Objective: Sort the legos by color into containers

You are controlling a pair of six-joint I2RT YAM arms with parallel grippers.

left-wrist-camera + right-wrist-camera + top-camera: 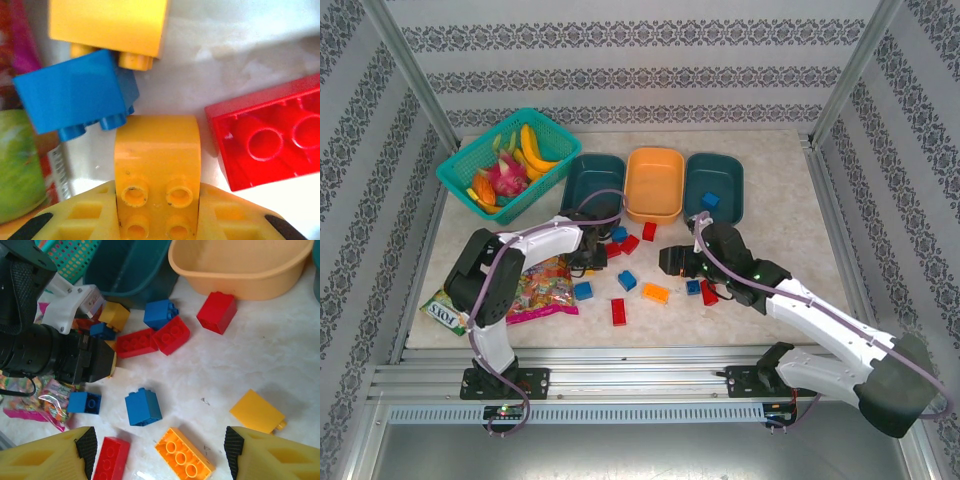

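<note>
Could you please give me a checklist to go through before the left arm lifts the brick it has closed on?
1. Left gripper shut on the yellow brick: ok.
2. Brick sits squarely between both fingers, studs facing the camera: ok.
3. Blue brick free of the held brick: cannot tell, its studs sit right at that brick's edge.
4. Orange tray has room: ok, its floor is bare.
5. Right gripper open and apart from the left gripper: ok.
</note>
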